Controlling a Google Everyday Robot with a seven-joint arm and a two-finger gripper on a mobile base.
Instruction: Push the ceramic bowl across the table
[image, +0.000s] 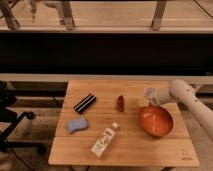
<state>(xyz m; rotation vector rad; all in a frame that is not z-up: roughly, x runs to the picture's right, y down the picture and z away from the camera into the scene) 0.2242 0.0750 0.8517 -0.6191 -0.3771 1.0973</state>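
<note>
Camera view: a small light-wood counter (125, 145) with a plank top stands in front of a dark wall and a railing. The ceramic bowl (156, 121), wide, shallow and orange-red, sits on the right part of the counter, a little nearer than the middle, upright with its opening up. The white arm (192, 102) comes in from the right edge and bends toward the bowl's far rim. The gripper (148, 97) hangs at the bowl's far-left rim, just above or touching it; contact cannot be told. Its fingers are nearly closed, most likely with something pinched between them. A small reddish-brown item (120, 103) lies left of the bowl, near the counter's middle. A black striped bar (85, 102) lies farther left. A blue sponge (77, 125) rests near the left edge. A white tube (104, 141) lies tilted toward the near side. A dark office chair (12, 122) stands left of the counter
</note>
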